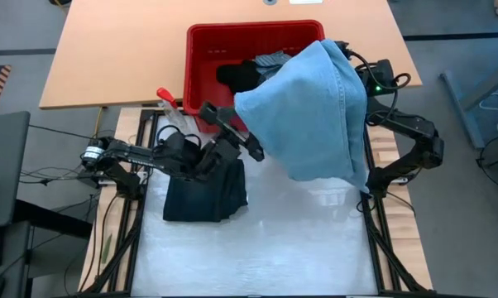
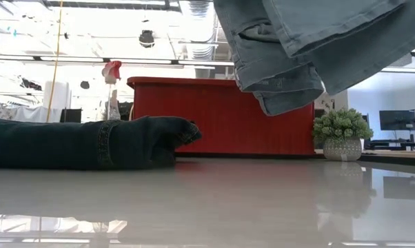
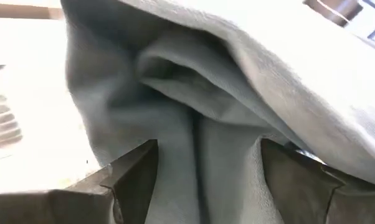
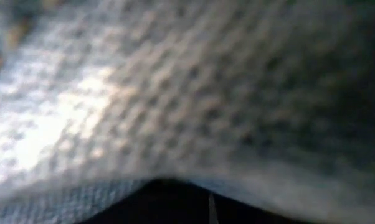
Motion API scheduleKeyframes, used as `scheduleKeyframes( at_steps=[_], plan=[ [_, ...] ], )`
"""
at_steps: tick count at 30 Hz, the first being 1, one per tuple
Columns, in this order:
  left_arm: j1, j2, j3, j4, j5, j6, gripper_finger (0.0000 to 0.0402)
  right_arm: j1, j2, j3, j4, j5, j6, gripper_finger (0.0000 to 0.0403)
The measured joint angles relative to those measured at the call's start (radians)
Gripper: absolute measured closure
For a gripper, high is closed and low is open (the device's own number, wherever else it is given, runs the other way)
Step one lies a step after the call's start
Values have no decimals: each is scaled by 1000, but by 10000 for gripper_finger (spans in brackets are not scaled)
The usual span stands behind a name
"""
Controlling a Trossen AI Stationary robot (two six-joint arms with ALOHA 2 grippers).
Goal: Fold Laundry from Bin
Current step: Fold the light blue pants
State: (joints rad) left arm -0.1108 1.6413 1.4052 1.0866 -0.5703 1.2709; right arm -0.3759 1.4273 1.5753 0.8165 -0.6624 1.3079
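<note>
Worktop (image 1: 265,240) carries red bin (image 1: 201,50) at rear. Light blue jeans (image 1: 315,108) are hung above bin's right corner, clamped by hidden right pincer. Dark navy piece (image 1: 203,194) lies flat. Left pincer (image 1: 231,131) is spread wide beside jeans.

high: straight down | low: table-level | both: jeans (image 1: 315,108), bin (image 1: 201,50)

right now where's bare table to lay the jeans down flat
The white table front, below the hanging jeans and right of the dark folded piece, is bare. It is crowded toward the red bin, around the open left gripper.
</note>
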Motion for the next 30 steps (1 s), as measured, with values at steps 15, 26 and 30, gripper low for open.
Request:
scheduleKeyframes(
  at_steps=[15,26,30],
  plan=[
    [-18,0,0,325,63,166,136,10,0,0,-4,34,0,372],
    [-19,1,0,173,27,216,136,12,0,0,-49,58,-53,371],
    [-44,2,0,318,-52,345,136,0,-2,0,-42,56,-53,372]
  ],
)
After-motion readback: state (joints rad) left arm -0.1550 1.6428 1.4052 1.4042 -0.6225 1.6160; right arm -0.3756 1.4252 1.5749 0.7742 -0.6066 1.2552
